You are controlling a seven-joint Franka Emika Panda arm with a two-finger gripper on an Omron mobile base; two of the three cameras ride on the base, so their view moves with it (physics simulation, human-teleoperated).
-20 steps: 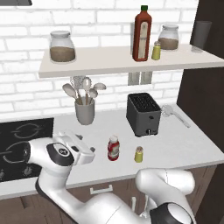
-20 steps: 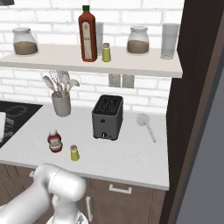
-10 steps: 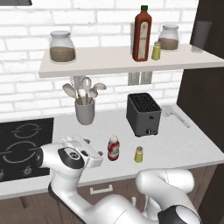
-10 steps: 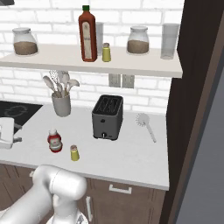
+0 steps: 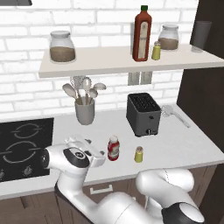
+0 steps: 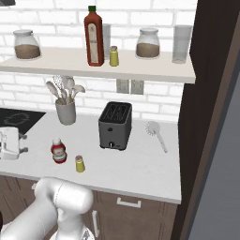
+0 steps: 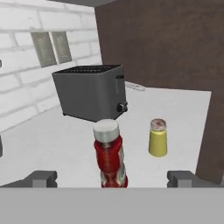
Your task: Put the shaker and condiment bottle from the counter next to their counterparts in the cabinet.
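A: Squat glossy red condiment bottle [image 7: 109,155], white cap, stands on the matte white counter [image 5: 183,144], ahead of the gripper [image 7: 111,178]'s spread tips, untouched.

B: Beside it, the olive cylinder shaker [image 7: 158,138]. The base views add the shelf [image 6: 140,70] with tall bottle [image 6: 93,36] and twin shaker [image 6: 113,56].

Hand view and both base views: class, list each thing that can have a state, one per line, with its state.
Small squat red condiment bottle: upright on counter, white cap on, in front of the open fingers, not gripped.
Tiny yellow-olive shaker: upright on counter, capped.
Dark grey toaster: slots empty.
Tall dark-red sauce bottle: upright on shelf, capped.
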